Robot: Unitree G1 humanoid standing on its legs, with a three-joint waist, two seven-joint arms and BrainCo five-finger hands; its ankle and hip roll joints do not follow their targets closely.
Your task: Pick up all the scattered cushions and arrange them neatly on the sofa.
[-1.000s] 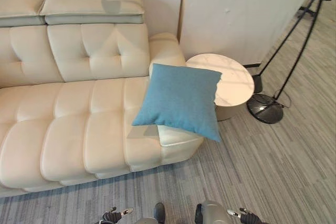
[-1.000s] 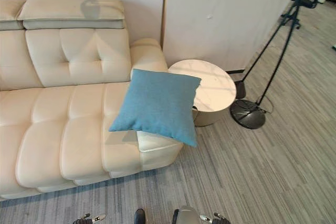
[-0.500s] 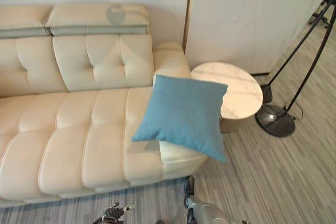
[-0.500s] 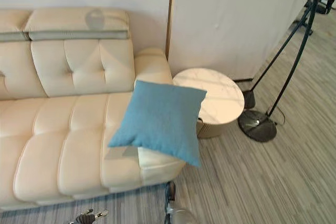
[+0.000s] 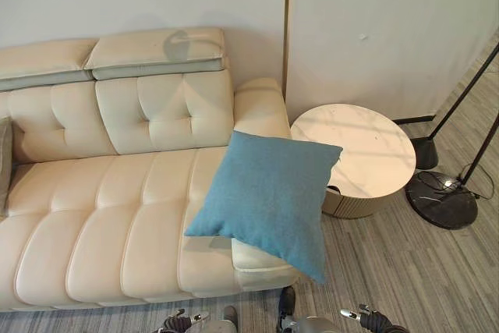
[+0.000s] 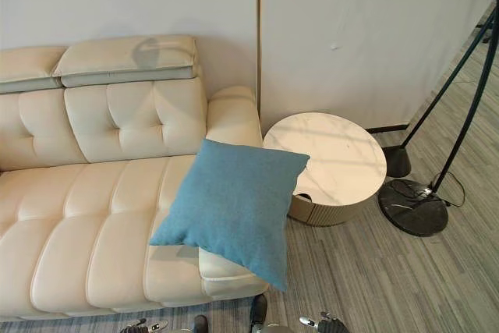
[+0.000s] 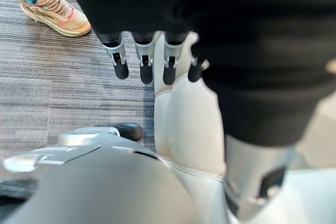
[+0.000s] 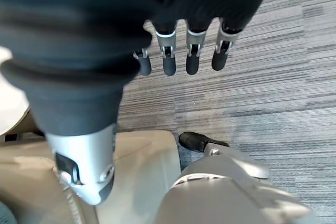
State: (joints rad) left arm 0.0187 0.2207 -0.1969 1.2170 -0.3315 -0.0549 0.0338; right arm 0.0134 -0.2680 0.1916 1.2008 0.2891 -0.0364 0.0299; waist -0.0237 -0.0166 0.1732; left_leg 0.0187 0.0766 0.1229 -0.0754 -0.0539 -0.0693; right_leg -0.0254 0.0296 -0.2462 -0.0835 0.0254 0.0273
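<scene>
On the far left, a grey cushion [image 5: 5,163] peeks in at the end of the cream leather sofa [image 5: 101,216]. Low by the grey striped floor [image 6: 366,271], the left hand [image 7: 152,59] hangs with straight, loose fingers and holds nothing. Next, a square blue cloth cushion [image 5: 269,199] leans on the sofa's right end, one corner hanging over the edge. Beside the sofa stands a round white marble side table [image 5: 359,154]. The right hand [image 8: 184,51] also hangs loose and empty. A black lamp stand [image 5: 444,196] stands farthest right.
</scene>
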